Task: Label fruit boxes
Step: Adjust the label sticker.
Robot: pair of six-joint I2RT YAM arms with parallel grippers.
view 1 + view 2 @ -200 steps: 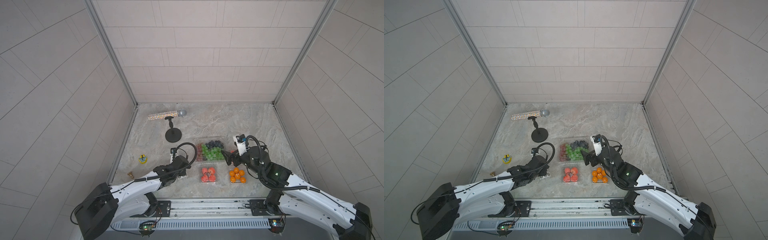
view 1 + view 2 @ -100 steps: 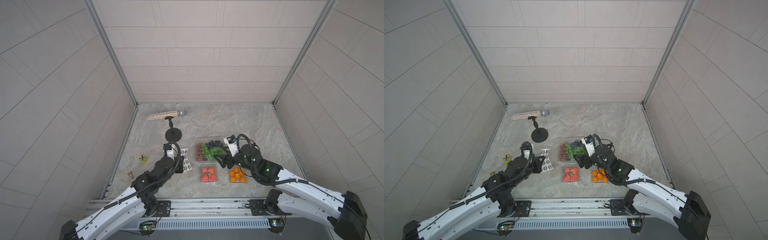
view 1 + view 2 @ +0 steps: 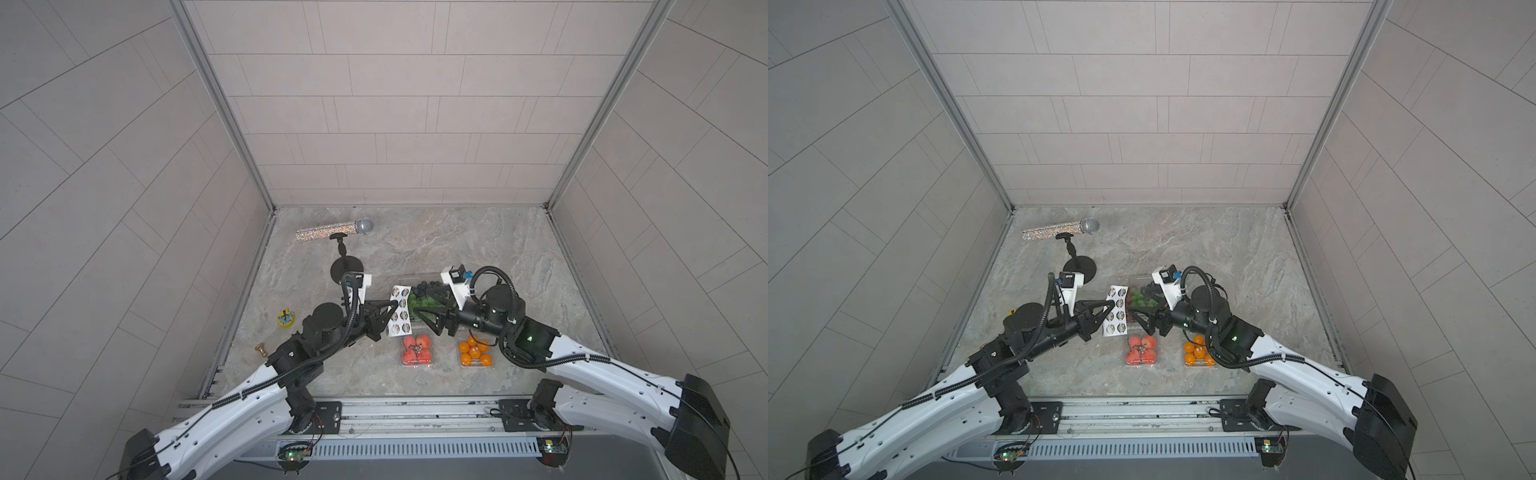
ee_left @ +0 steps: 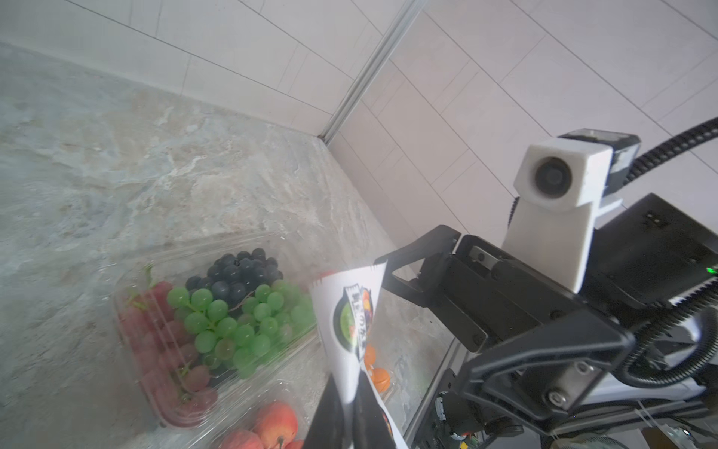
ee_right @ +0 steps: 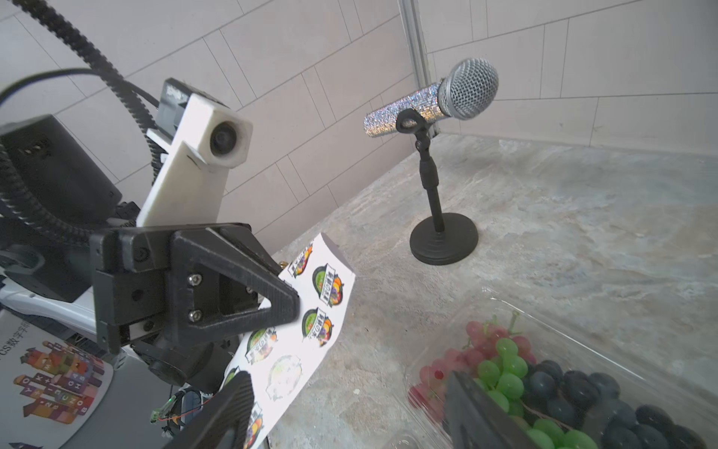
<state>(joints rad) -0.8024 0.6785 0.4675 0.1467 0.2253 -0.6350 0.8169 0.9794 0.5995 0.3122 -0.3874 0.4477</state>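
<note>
My left gripper (image 3: pixel 390 311) is shut on a white sheet of round stickers (image 3: pixel 400 309), holding it upright in the air beside the large fruit box of green, red and dark grapes (image 3: pixel 419 300). In the left wrist view the sheet (image 4: pixel 349 322) is pinched between the jaws of the left gripper (image 4: pixel 351 408). My right gripper (image 3: pixel 430 313) is open, facing the sheet above the grape box's near edge. In the right wrist view the right gripper (image 5: pixel 345 379) has the sheet (image 5: pixel 311 322) beside one finger and the grape box (image 5: pixel 544 388) behind the other. Small boxes of red fruit (image 3: pixel 415 350) and oranges (image 3: pixel 475 353) lie nearer the front.
A glittery microphone (image 3: pixel 334 230) on a black stand (image 3: pixel 347 268) rises at the back left. A small yellow object (image 3: pixel 286 318) and a small brass one (image 3: pixel 261 348) lie by the left wall. Tiled walls close in three sides.
My left arm has lifted the sticker sheet and carried it right toward the grape box. My right gripper has moved left toward the sheet, its jaws somewhat narrower.
</note>
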